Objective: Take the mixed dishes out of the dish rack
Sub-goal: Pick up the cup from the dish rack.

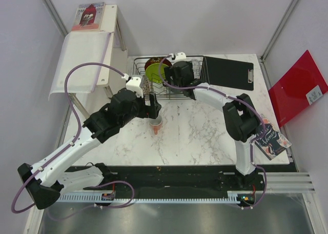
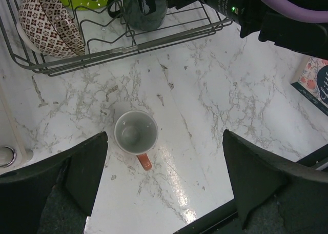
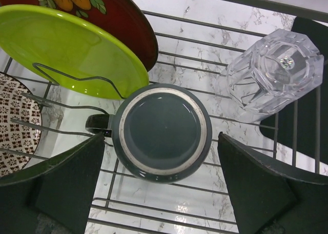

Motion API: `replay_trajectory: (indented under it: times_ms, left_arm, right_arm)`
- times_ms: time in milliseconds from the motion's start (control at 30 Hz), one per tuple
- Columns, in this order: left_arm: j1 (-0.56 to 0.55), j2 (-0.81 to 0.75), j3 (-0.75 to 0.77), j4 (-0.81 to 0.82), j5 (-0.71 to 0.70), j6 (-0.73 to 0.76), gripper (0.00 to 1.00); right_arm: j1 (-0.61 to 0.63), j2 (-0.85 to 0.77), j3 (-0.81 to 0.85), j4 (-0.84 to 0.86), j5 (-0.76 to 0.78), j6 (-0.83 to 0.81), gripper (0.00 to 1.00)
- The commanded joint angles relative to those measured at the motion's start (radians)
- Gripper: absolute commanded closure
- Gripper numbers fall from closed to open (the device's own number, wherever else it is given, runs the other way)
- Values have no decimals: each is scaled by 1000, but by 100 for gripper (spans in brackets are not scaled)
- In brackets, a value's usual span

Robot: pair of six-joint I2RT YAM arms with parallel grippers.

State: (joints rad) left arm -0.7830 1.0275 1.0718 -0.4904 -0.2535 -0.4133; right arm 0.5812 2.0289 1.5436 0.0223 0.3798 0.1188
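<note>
Cup (image 2: 136,133) upright on table (image 2: 215,105), left jaws apart above | mug (image 3: 162,131) in rack (image 2: 169,38), right jaws apart above

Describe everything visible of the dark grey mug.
The dark grey mug looks like glazed ceramic and seems upside down, its round base with a pale ring facing up. Its handle sticks out toward the small patterned bowl. It sits on the dish rack wires beside the lime-green plate, below the open right gripper.

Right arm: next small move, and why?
Probably lower the right gripper and close on the dark grey mug: its jaws hang open either side of the mug, which sits upside down in the dish rack. The orange-red cup already stands on the table.
</note>
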Motion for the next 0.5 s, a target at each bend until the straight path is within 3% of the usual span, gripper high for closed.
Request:
replay_trajectory:
  times_ms: [0,467]
  left_arm:
    - [-5,-21,-13,49,-13,24,1]
    - [-4,-7,-38,55,-6,14,1]
  right_arm:
    - [-15,42,49,28,-31,-10,2]
    - [-18,126,85,-5,-58,41,2]
